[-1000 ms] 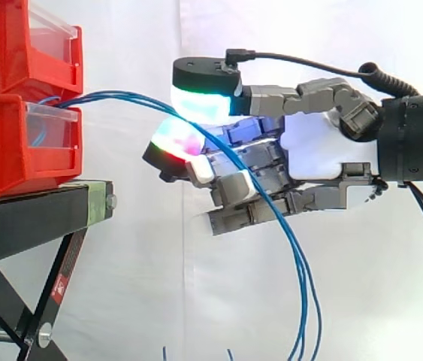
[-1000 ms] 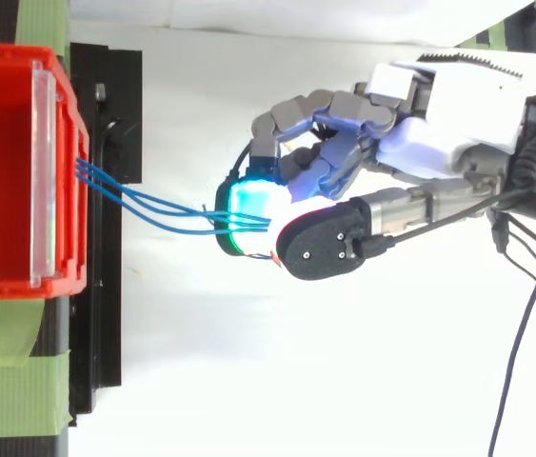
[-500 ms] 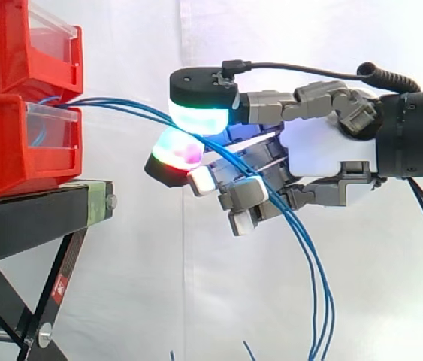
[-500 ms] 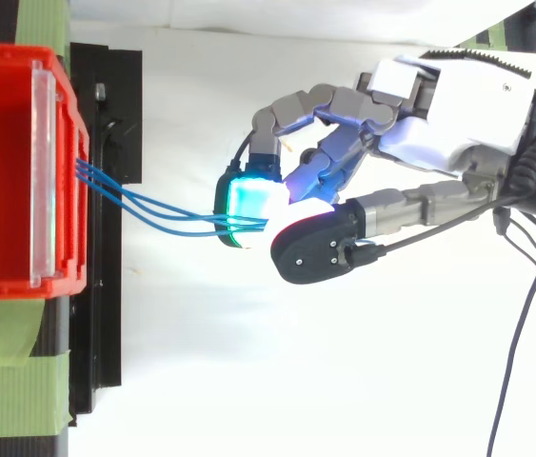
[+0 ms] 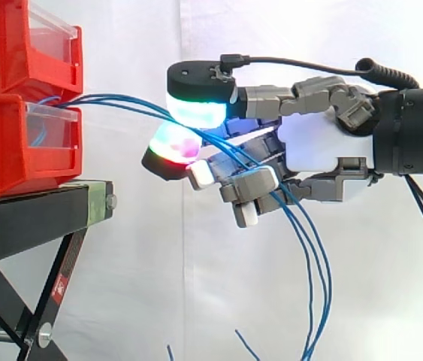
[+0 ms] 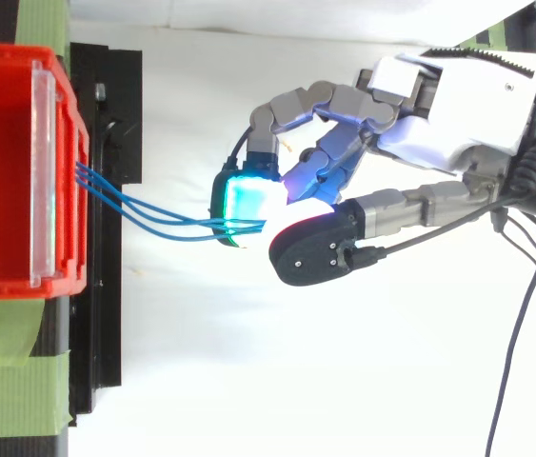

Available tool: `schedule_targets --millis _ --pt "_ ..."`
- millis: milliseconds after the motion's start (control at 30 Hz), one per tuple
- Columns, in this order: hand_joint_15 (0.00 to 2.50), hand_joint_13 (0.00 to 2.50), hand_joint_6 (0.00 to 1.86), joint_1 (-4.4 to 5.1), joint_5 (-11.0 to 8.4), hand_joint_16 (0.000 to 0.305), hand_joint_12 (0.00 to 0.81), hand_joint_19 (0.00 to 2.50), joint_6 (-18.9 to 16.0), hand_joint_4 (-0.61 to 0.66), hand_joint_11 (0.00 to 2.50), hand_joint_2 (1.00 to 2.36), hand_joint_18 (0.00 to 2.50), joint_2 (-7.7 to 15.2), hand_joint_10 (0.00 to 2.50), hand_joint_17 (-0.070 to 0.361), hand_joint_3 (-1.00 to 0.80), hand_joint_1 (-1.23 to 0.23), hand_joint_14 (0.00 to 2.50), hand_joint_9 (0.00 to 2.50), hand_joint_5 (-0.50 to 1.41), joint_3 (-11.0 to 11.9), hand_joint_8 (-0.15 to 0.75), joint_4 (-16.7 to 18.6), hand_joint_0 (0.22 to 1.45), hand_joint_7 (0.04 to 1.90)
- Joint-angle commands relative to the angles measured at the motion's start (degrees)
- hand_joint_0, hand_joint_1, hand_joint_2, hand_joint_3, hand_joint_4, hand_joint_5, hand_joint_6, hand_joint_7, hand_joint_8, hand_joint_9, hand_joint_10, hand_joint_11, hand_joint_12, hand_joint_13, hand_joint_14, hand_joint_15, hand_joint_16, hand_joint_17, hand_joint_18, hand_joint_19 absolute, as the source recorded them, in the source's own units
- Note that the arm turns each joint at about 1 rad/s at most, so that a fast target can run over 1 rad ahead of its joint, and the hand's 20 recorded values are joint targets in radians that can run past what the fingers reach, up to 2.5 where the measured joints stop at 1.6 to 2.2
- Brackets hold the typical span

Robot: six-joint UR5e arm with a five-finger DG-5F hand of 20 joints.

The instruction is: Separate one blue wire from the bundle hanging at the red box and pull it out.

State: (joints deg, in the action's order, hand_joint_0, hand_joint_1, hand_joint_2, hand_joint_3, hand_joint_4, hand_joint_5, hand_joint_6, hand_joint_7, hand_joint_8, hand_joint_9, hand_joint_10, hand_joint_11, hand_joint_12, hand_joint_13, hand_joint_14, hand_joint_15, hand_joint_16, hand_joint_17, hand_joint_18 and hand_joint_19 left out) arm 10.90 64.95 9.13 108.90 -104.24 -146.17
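Several blue wires (image 6: 191,225) leave the red bins (image 5: 16,143) and pass through the hand's (image 5: 312,147) pinch.

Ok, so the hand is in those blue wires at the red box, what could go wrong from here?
1. Several blue wires seem to run together between the hand's glowing pads, so a pull may drag out the bundle, not one.
2. The wires also cross the curled lower fingers and could snag there.
3. The red bin sits near the stand's edge; a hard pull might shift it.
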Motion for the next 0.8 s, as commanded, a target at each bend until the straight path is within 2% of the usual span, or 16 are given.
schedule_targets --millis 0,500,767 --pt "1.72 1.43 0.75 0.00 0.00 0.039 0.304 1.19 0.01 0.19 0.98 1.03 0.92 0.00 0.02 0.087 -0.19 -0.73 0.01 1.08 -0.19 0.00 0.394 -0.17 0.69 1.11" --pt "1.74 1.39 0.73 -0.44 0.00 0.041 0.310 1.12 -0.17 0.22 0.95 1.02 0.85 0.00 0.02 0.092 -0.27 -0.77 0.01 1.04 -0.18 0.00 0.380 -0.44 0.71 1.08" --pt "1.75 1.37 0.77 -0.44 0.00 0.042 0.316 1.11 -0.08 0.22 0.96 1.02 0.83 0.00 0.02 0.094 -0.31 -0.84 0.01 1.01 -0.20 0.00 0.371 -0.44 0.72 1.06"
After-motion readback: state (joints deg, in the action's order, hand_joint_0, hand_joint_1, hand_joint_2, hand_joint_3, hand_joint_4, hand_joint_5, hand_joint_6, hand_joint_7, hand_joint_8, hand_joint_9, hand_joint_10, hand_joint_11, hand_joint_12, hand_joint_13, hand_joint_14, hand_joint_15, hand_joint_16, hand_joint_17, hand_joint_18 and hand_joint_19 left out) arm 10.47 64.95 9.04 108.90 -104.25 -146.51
